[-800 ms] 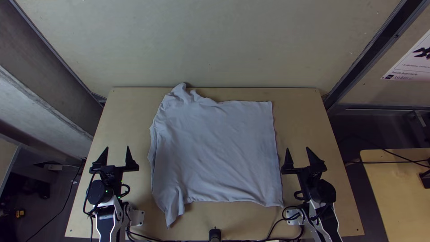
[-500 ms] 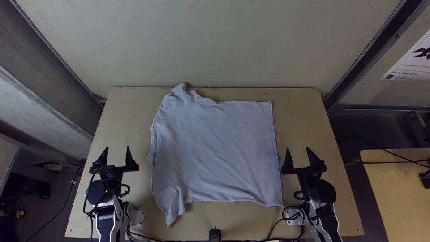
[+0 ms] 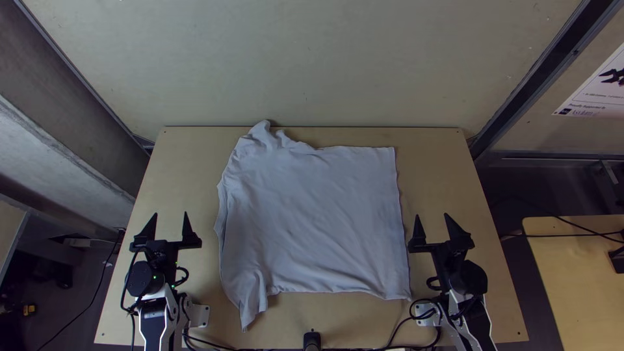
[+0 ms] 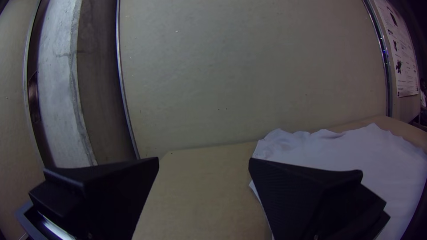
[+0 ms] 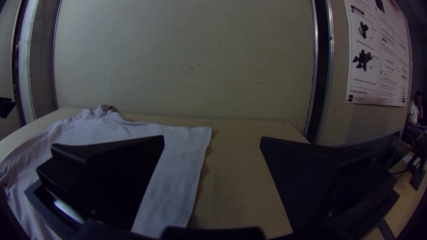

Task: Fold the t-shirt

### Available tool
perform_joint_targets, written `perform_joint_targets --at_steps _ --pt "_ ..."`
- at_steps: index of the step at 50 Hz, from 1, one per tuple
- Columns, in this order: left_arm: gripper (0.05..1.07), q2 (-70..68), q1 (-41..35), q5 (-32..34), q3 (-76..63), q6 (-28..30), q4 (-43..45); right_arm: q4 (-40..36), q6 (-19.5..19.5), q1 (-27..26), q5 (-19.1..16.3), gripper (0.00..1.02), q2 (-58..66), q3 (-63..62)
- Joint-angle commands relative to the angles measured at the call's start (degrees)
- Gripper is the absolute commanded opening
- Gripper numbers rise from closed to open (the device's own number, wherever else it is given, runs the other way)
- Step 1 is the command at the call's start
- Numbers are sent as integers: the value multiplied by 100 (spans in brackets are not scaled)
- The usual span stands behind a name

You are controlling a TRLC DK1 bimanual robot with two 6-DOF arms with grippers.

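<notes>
Nothing has moved; the pale grey cloth t-shirt [image 3: 318,221] lies spread mid-way across the light wooden table [image 3: 448,169]; the black, flat-fingered left gripper [image 3: 170,212] and matching right gripper [image 3: 431,214] gape empty at the table's sides, folding seemingly unstarted.

In the top view, one t-shirt [image 3: 315,221] is seen in the middle of the frame, laid on one table [image 3: 435,169]. Two arms are counted: the left arm [image 3: 155,322] is found at lower left, the right arm [image 3: 465,318] at lower right. Two grippers are carried, one per arm, the left gripper [image 3: 171,213] and the right gripper [image 3: 432,215], each fitted with two fingers [image 3: 188,231]. One poster [image 3: 601,91] is shown at upper right, one side table [image 3: 578,279] at lower right.
</notes>
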Motion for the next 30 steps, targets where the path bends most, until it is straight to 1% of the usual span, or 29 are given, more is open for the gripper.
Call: perform_joint_targets --at_steps 1,8,12,30 --pt "102 -36 -28 19 -235 26 -157 -1 83 -20 10 99 -8 -50" --pt "102 -36 -28 19 -235 17 -157 -1 83 -20 10 99 -8 -50" --pt "102 -36 -28 19 -235 -202 -157 -1 83 -20 10 99 -8 -50" --pt "102 -36 -2 19 -235 -317 -165 -1 91 6 10 99 -8 -50"
